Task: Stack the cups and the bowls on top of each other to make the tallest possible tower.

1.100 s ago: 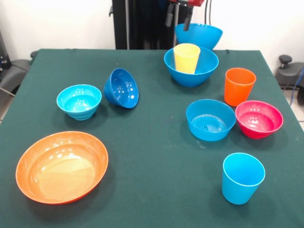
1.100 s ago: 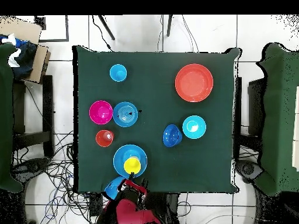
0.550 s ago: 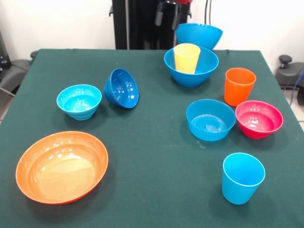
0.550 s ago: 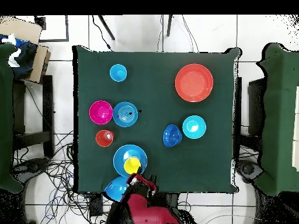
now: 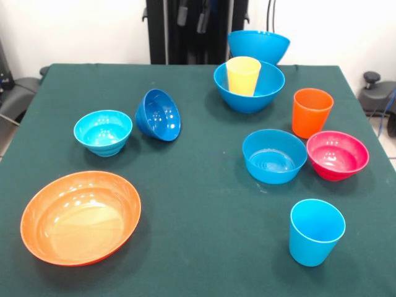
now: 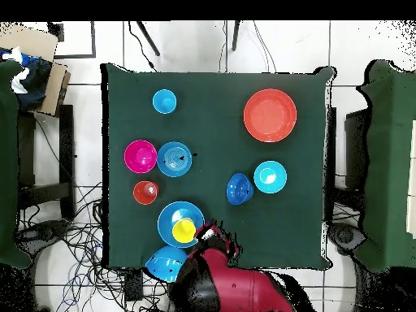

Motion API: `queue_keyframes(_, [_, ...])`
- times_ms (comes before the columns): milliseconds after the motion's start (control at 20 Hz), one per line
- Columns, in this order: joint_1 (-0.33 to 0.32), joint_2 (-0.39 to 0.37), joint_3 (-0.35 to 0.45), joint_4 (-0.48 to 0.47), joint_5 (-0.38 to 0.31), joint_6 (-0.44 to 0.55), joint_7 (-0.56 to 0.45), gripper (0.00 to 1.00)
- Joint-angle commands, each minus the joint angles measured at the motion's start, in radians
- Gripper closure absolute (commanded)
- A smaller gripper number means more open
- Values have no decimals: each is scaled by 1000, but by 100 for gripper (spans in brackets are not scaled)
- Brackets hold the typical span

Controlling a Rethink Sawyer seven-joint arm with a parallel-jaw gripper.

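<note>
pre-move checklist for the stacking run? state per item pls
1. Gripper empty: ok, two fingertips hang at the front view's top edge, apart, holding nothing.
2. Yellow cup seated upright in large blue bowl: ok.
3. Second large blue bowl fully on the table: not ok, overhead view shows it past the edge.
4. Small dark blue bowl upright: not ok, tipped on its side.
5. Orange cup and light blue cup upright, standing free: ok.
6. Tower started beyond the one cup in a bowl: not ok.
</note>
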Motion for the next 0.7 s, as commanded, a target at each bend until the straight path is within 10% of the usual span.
queue_keyframes(50, [-24, 13, 157, -165, -99, 125, -136, 0])
queue_keyframes(700, [85, 200, 35, -325, -171, -4, -25, 0])
